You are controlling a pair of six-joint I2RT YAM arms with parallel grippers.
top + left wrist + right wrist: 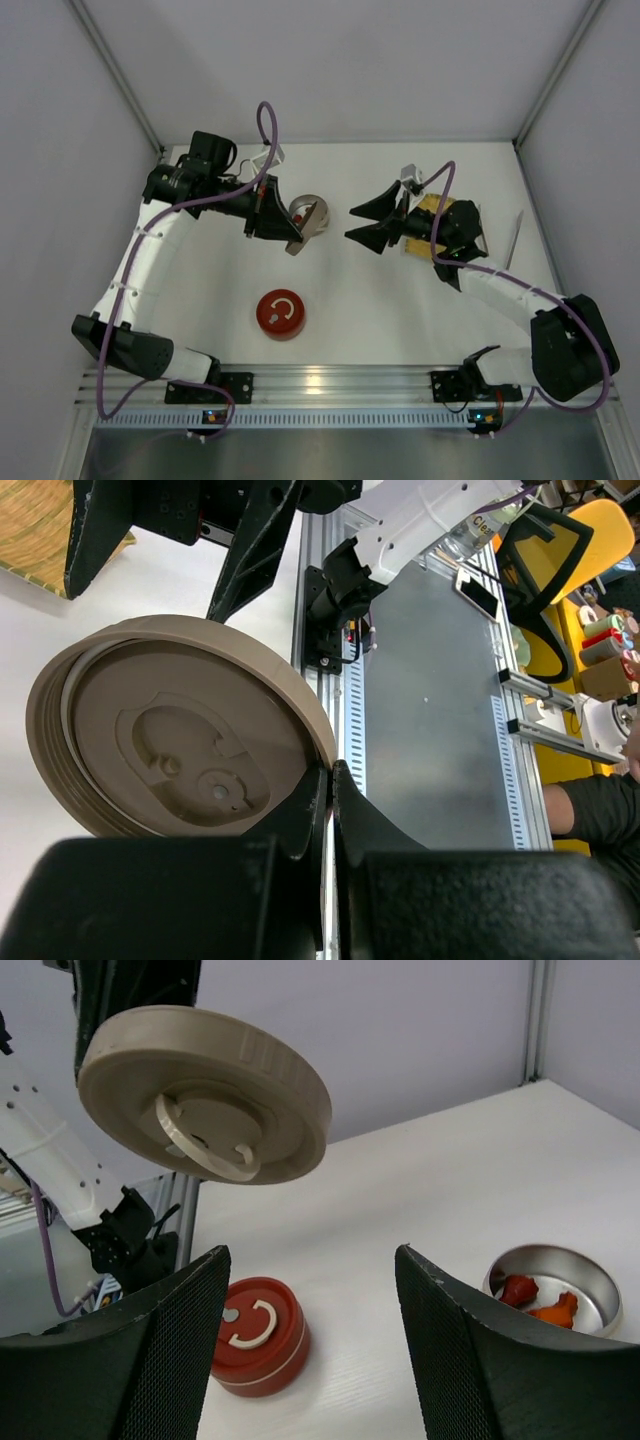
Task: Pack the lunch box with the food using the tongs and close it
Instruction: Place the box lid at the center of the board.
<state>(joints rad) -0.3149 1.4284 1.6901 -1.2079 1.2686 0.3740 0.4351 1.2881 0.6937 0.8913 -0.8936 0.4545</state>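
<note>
**A:** Where's the food rn?

**B:** Two small food pcs (518,1289), one red and one orange, are lying in a round steel bowl (548,1257) on the white desk (400,1190). The beige lid (205,1095) is hanging tilted in the air high over the bowl. The left hand (328,780) is pinching the lid's rim, fingers pressed together on the edge. The tongs (515,238) are lying untouched nr the desk's right edge, well apart from the bowl.

**A:** And the other hand?

**B:** The right hand (370,222) is hovering w/ fingers spread, gripping nothing, between the bowl and the yellow woven tray (35,535). A red round disc (255,1335) w/ a white curved handle is sitting nearer the arm bases.

**A:** How to do this step well?

**B:** My read: the lid is being held off so the box is open for packing. The left hand should be holding it steady and clear of the bowl's mouth, since a pinch on a thin rim is prob. prone to pivoting. The right hand should be going for the tongs and taking them where a squeeze closes the tips.

**A:** What's each view adding?

**B:** The right wrist cam is showing inside the bowl, plus the lid's handled face. The left wrist cam is showing the lid's hollow face and the pinch itself. Only the top view is showing the tongs. There the arm is covering most of the tray, so I can't tell what's on it.
</note>
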